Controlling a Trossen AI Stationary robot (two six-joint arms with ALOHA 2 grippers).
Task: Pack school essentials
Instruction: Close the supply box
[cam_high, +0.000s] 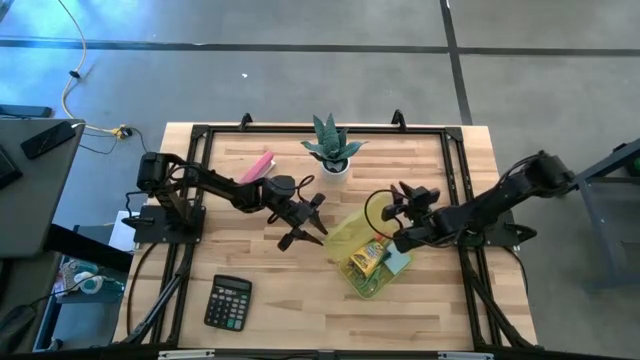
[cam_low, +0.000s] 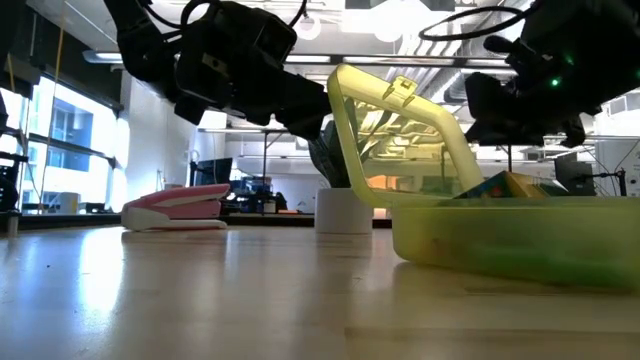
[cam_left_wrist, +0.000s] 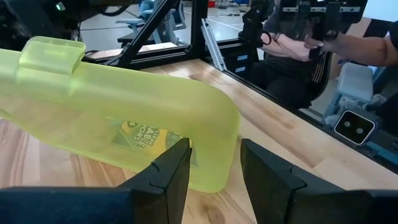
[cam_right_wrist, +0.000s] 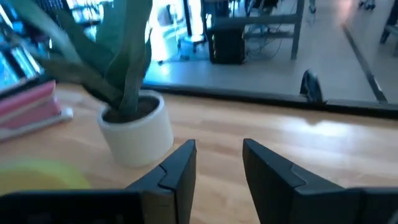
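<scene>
**Lid half-raised, both grippers empty beside the case**

The yellow-green case (cam_high: 368, 262) holds the stationery (cam_high: 369, 258); its lid (cam_left_wrist: 118, 124) stands tilted. The left gripper (cam_high: 306, 222), jaws apart, sits just beside it, so a push could slam or skid it. The right gripper (cam_high: 403, 207), jaws slightly apart, probably hovers near the potted plant (cam_right_wrist: 127, 106), which it could topple.

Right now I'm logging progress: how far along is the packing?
Done: items lie inside the yellow-green case. In hand: nothing gripped; the left gripper has open fingers at the raised lid, and the right gripper is empty over the case. Left: shutting the lid. The calculator stays out.
</scene>
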